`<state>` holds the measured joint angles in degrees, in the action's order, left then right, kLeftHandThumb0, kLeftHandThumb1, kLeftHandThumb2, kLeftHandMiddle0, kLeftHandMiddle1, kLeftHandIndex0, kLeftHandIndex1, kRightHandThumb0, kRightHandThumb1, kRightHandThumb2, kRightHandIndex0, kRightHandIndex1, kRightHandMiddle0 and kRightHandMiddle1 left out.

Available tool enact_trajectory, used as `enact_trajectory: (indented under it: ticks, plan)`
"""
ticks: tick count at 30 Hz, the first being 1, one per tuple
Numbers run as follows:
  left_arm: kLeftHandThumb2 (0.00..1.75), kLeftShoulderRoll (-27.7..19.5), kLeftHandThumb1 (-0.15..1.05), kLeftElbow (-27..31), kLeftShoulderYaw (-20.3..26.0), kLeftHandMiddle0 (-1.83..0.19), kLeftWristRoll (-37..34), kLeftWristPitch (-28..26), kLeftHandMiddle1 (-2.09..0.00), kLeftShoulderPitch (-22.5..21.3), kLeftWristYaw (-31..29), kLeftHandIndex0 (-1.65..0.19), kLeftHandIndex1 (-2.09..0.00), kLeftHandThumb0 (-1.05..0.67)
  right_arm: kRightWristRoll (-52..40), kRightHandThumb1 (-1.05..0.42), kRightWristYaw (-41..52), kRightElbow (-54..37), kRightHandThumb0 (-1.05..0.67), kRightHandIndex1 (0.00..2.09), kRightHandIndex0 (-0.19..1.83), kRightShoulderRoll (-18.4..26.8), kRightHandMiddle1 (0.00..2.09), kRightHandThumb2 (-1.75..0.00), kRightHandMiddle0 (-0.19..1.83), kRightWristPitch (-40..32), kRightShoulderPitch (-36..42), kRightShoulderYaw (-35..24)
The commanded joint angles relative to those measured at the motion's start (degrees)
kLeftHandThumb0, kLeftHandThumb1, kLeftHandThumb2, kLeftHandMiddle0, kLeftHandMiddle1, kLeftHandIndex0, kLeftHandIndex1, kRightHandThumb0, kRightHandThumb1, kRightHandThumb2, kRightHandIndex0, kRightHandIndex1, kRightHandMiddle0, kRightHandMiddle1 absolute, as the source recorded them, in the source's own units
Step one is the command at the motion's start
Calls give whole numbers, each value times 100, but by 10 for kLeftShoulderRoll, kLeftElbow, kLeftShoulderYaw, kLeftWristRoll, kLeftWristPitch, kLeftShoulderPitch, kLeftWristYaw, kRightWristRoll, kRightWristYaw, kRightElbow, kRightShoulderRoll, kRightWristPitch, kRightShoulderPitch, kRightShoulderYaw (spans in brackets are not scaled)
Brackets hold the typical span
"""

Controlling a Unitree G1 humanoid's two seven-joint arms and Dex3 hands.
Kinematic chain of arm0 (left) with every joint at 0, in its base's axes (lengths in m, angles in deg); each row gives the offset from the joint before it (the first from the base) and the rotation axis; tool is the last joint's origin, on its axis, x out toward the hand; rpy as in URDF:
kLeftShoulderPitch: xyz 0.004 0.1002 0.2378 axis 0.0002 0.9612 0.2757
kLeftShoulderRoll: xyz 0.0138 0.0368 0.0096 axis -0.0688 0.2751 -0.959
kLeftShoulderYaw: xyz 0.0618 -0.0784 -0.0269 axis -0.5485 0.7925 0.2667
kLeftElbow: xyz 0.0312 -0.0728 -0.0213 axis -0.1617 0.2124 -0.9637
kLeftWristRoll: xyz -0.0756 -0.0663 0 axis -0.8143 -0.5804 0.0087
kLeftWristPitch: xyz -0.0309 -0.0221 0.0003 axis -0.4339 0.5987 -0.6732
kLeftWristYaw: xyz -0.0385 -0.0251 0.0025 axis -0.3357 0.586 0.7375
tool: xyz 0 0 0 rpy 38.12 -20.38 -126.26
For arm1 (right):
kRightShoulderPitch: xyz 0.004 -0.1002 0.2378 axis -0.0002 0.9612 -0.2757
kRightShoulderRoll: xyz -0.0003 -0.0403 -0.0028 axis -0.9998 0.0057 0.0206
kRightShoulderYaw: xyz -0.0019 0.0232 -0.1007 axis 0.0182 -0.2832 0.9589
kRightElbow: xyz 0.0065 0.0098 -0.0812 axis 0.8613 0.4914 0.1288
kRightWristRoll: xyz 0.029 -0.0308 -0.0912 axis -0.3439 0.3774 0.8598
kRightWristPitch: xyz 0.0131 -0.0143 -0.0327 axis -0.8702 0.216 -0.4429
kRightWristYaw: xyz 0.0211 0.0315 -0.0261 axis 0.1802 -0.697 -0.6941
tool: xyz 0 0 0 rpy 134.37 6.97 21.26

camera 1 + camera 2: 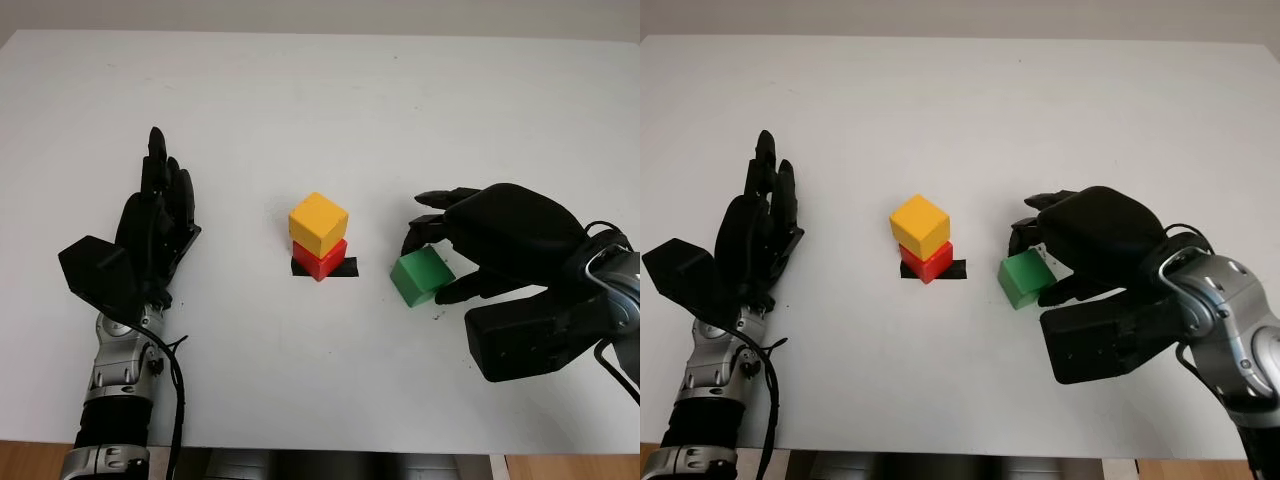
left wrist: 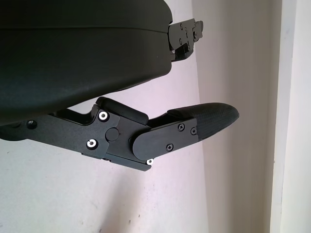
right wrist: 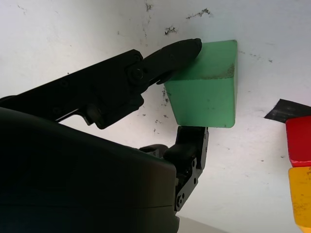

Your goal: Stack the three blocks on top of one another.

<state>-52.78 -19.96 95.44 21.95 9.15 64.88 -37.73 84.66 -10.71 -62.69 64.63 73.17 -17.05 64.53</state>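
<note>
Open table (image 1: 330, 110) around yellow-on-red stack (image 1: 319, 236).

A white table (image 1: 330, 110) is occupying nearly the whole frame in the head views, its far edge running along the top and its near edge along the bottom. A short strip of black tape (image 1: 345, 267) is lying flat on the surface at centre frame, its ends showing to either side. Small dark specks (image 1: 436, 317) are marking the tabletop right of centre, slightly below the tape. Brown flooring (image 1: 40, 445) is showing at the bottom left and bottom right corners, below the table edge.
</note>
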Motion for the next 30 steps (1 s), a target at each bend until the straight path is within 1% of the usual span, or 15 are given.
enact_trajectory:
  ticks: [1, 4, 8, 13, 15, 16, 18, 21, 24, 28, 30]
  plan:
    - [67, -7, 105, 13, 0, 19, 5, -2, 0, 3, 2, 19, 0, -67, 1, -91, -5, 5, -47, 8, 42, 2, 121, -6, 52, 7, 9, -4]
    - [67, -7, 105, 14, 0, 19, 8, 0, 0, 4, 2, 19, 0, -67, -8, -92, -20, 16, -48, 8, 44, -1, 131, -6, 53, 23, 13, -5]
    - [67, -6, 105, 14, 1, 19, 7, -2, 0, 5, 1, 19, 0, -67, -23, -92, -12, 15, -46, 7, 44, -4, 140, -5, 49, 17, 13, -9]
    - [67, -4, 105, 16, 0, 19, 10, -2, 0, 5, 5, 19, 0, -66, -79, -91, -5, 14, -42, 7, 46, -34, 140, -5, 48, -38, 11, -35]
    - [67, -4, 105, 15, -2, 19, 13, -1, 0, 5, 6, 19, 0, -66, -108, -90, -8, 20, -42, 8, 47, -45, 139, -5, 49, -49, 10, -47]
    - [67, -4, 105, 16, -3, 19, 15, -1, 0, 6, 7, 19, 0, -66, -129, -91, -4, 23, -42, 7, 47, -54, 139, -5, 49, -65, 7, -55]
    - [68, -3, 105, 17, -5, 19, 18, -1, 0, 7, 10, 19, 0, -66, -161, -92, 4, 23, -43, 6, 45, -65, 144, -6, 46, -98, 3, -65]
    - [67, -2, 105, 21, -5, 19, 16, -5, 0, 9, 13, 19, 0, -66, -193, -92, 8, 20, -42, 6, 44, -72, 150, -5, 42, -123, 0, -72]
    - [67, -2, 105, 21, -5, 19, 15, -6, 0, 9, 12, 19, 0, -65, -212, -92, -4, 27, -41, 7, 47, -77, 154, -5, 42, -113, 0, -76]
    - [66, -3, 105, 21, -6, 19, 17, -8, 0, 9, 14, 19, 0, -64, -218, -91, -28, 36, -41, 8, 49, -83, 158, -5, 42, -94, -1, -77]
    - [66, -2, 105, 22, -6, 19, 18, -8, 0, 9, 15, 19, 0, -63, -221, -90, -40, 38, -38, 8, 50, -84, 159, -5, 42, -85, -2, -79]
